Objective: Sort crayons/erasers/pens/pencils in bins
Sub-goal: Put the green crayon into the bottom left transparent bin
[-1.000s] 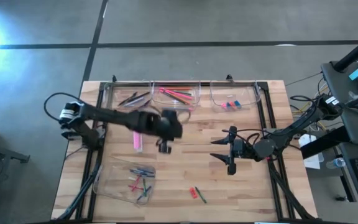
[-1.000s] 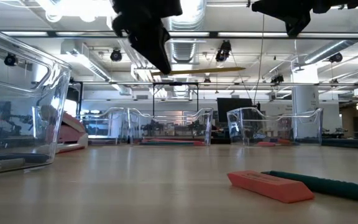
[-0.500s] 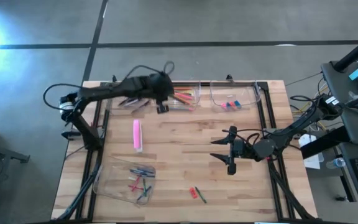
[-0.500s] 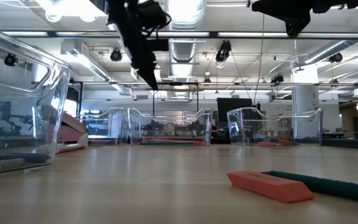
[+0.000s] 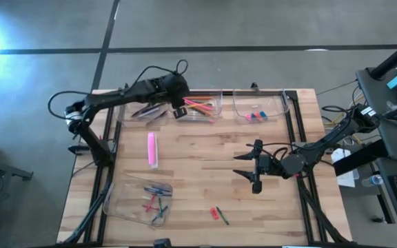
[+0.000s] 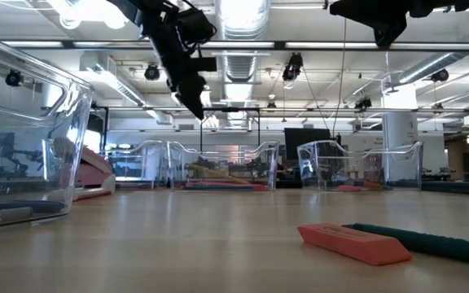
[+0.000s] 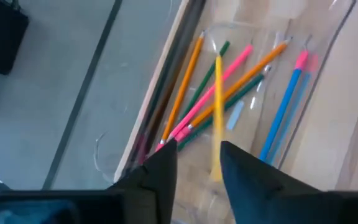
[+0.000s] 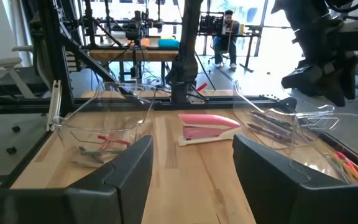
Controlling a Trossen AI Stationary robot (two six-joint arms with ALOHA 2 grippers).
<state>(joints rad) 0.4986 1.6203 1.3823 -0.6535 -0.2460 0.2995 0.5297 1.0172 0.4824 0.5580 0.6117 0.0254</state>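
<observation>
My left gripper (image 5: pixel 179 110) hangs open over the middle far bin (image 5: pixel 216 110), which holds orange, pink and green pencils (image 7: pixel 229 87). A yellow pencil (image 7: pixel 217 118) shows blurred just ahead of its fingertips (image 7: pixel 194 155), and in the low view it lies in that bin (image 6: pixel 208 171). The far left bin (image 5: pixel 147 109) holds dark pens. The far right bin (image 5: pixel 257 114) holds erasers, and the near left bin (image 5: pixel 150 200) holds crayons. A red eraser (image 6: pixel 348 242) and a green stick (image 6: pixel 430 240) lie loose on the table. My right gripper (image 5: pixel 253 169) hovers open at mid right.
A pink stapler-like object (image 5: pixel 151 148) lies on the table between the far and near bins. Bare wood spans the table's middle. Black frame rails (image 5: pixel 296 131) run along the table's sides, and a person sits in the room beyond (image 8: pixel 230 25).
My left gripper has swung from the table's middle toward the far edge, over the pencil bin, carrying a yellow pencil held level. It has let go of the pencil, which now lies in that bin.
</observation>
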